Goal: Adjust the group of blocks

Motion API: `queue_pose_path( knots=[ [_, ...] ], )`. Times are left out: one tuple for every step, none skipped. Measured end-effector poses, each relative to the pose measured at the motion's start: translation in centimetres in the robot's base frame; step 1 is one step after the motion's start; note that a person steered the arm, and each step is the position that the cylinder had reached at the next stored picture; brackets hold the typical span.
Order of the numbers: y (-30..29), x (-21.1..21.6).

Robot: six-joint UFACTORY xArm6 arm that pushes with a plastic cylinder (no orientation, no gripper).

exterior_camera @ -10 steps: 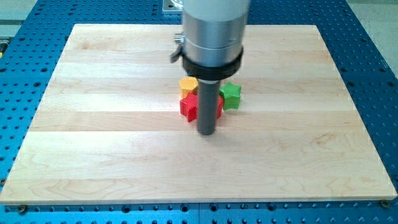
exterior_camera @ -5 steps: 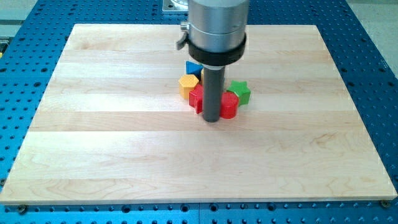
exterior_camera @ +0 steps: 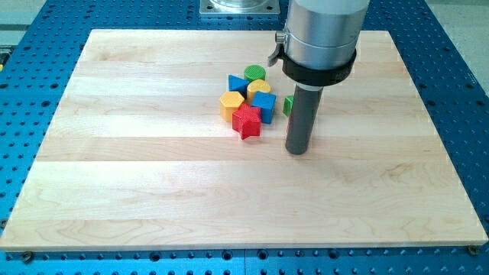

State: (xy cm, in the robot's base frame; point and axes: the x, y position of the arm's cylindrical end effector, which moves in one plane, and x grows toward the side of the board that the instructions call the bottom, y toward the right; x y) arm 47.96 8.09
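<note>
My tip stands on the wooden board, to the view's right of the cluster and slightly toward the view's bottom, right up against the red block that shows behind the rod. The group therefore lies toward the view's left and a little toward the top from the tip, and I judge that any tidying push must travel that way. The rig has no jaws or fingers to open or close; it ends in a plain rod that grasps nothing. The cluster sits just above the board's centre, its members touching or nearly so. Counted: one red star-shaped block at the group's lower edge; one blue block, roughly cube-like, just above and right of it; one yellow hexagonal block at the left; one blue triangular block at the upper left; one yellow round block in the middle; one green rounded block at the top; one red block behind the rod. An eighth piece, a green block, shows only as a sliver at the rod's left side; its shape is hidden, and I cannot tell whether it touches the rod. It stands slightly apart from the blue cube-like block, so I judge it the member most in need of adjusting.
</note>
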Motion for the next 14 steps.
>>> queue_pose_path(
  knots=[
    [1.9,2.2],
    [2.8,0.4],
    [2.1,-3.5],
    [2.0,-5.1],
    [1.5,-5.6],
    [2.7,-6.6],
    [4.3,-7.3],
    [4.4,-8.2],
    [4.1,-9.5],
    [4.0,-9.5],
    [3.1,-9.5],
    [2.6,-9.4],
    [5.3,-5.9],
    [3.6,-1.3]
  ],
)
